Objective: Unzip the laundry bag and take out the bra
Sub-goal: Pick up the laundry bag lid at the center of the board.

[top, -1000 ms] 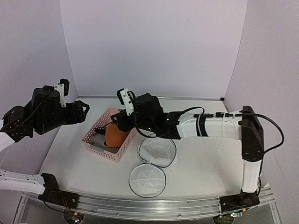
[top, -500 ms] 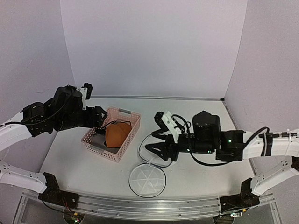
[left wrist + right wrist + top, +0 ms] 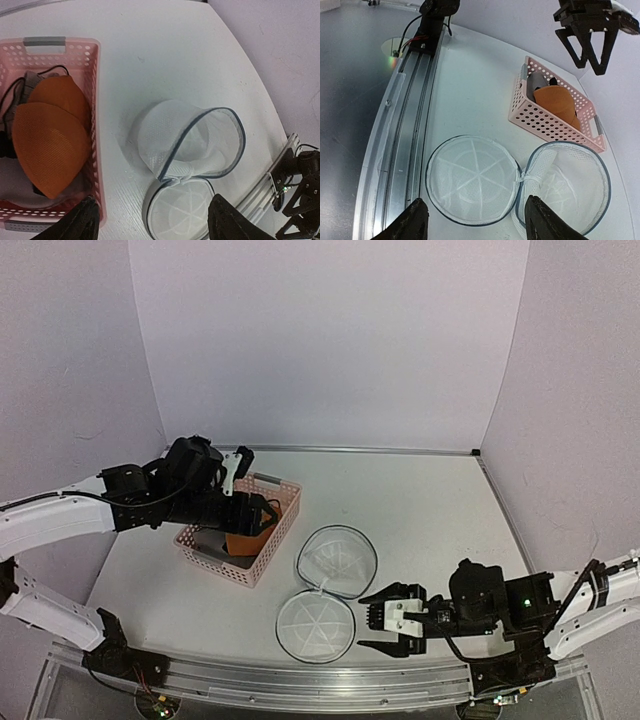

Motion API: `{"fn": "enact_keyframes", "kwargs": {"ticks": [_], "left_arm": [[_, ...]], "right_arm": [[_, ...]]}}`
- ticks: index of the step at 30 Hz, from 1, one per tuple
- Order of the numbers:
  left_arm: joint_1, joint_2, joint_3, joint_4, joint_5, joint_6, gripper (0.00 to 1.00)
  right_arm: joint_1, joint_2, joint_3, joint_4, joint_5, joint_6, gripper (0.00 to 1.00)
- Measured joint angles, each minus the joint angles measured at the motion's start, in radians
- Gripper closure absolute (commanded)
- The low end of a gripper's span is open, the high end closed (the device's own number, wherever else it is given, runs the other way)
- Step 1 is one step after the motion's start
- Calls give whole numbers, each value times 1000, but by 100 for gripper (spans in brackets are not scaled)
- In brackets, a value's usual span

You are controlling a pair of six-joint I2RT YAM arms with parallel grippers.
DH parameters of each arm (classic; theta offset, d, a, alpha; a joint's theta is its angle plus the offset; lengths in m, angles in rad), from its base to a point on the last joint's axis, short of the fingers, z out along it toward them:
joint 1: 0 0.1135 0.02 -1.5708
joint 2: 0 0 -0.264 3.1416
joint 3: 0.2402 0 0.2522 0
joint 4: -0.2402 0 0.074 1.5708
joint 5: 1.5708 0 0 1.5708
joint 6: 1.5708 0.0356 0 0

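Surface: white table (image 3: 430, 510).
Grippers: left gripper (image 3: 262, 517), right gripper (image 3: 378, 626) both part open, empty.
Risk: orange-tan padded bra (image 3: 47, 150) catching on pink lattice basket (image 3: 94, 125), nine o'clock, if lifted.

We see a pink lattice basket (image 3: 270, 550) standing on the left part of the white table (image 3: 430, 510), with a grey handle (image 3: 44, 41) on its far end wall. An aluminium rail (image 3: 300, 680) runs along the table's near edge. Plain pale walls (image 3: 330, 340) enclose the far side and both flanks.
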Motion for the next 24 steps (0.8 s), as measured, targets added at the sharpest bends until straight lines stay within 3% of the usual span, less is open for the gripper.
{"fn": "enact_keyframes", "kwargs": {"ticks": [11, 17, 24], "left_arm": [[-25, 93, -117, 77, 249, -63, 25], [-52, 179, -123, 100, 291, -78, 26], [-54, 286, -123, 122, 305, -85, 27]], "right_arm": [[206, 226, -9, 32, 344, -211, 28], [253, 403, -9, 95, 492, -322, 28], [253, 507, -9, 174, 563, -404, 27]]}}
